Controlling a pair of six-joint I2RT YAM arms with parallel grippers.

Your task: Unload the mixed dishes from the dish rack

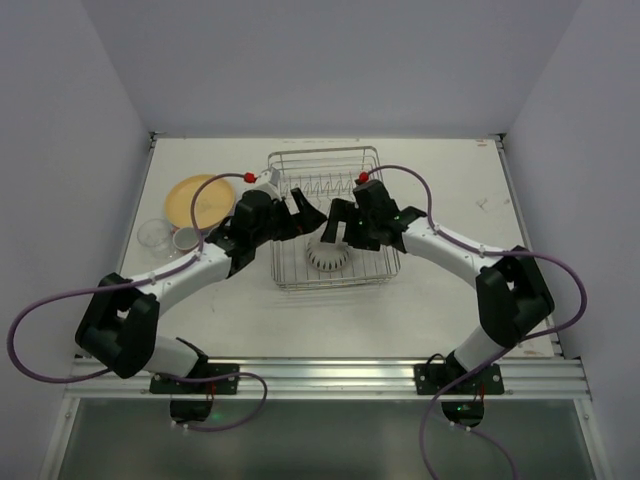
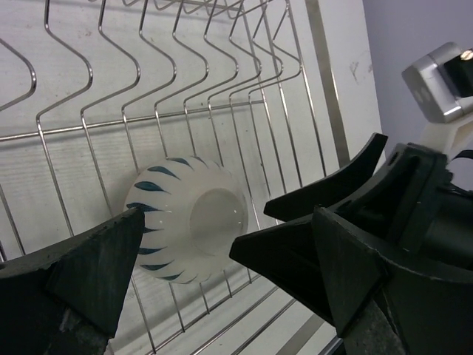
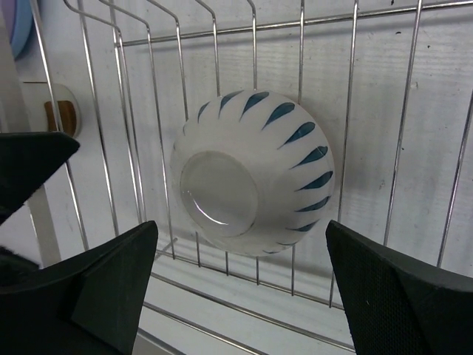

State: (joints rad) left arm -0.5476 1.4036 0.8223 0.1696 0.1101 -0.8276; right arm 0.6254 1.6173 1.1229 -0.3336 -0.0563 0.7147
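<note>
The dish rack (image 1: 372, 160) is a silver wire basket in the middle of the table. A white ribbed bowl (image 1: 328, 257) with teal stripes lies upside down at its near end. The same bowl (image 2: 185, 218) shows in the left wrist view and fills the middle of the right wrist view (image 3: 255, 174). My left gripper (image 1: 303, 218) hovers open over the rack, its fingers (image 2: 89, 274) apart and above the bowl. My right gripper (image 1: 333, 228) faces it from the right, open, with its fingers (image 3: 392, 288) wide of the bowl and not touching it.
On the table left of the rack lie a yellow-orange plate (image 1: 197, 200), a clear glass (image 1: 153, 235) and a small cup (image 1: 186, 238). Upright prongs (image 1: 325, 185) fill the rack's far half. The two grippers stand close together; the left one's finger (image 3: 29, 163) shows in the right wrist view.
</note>
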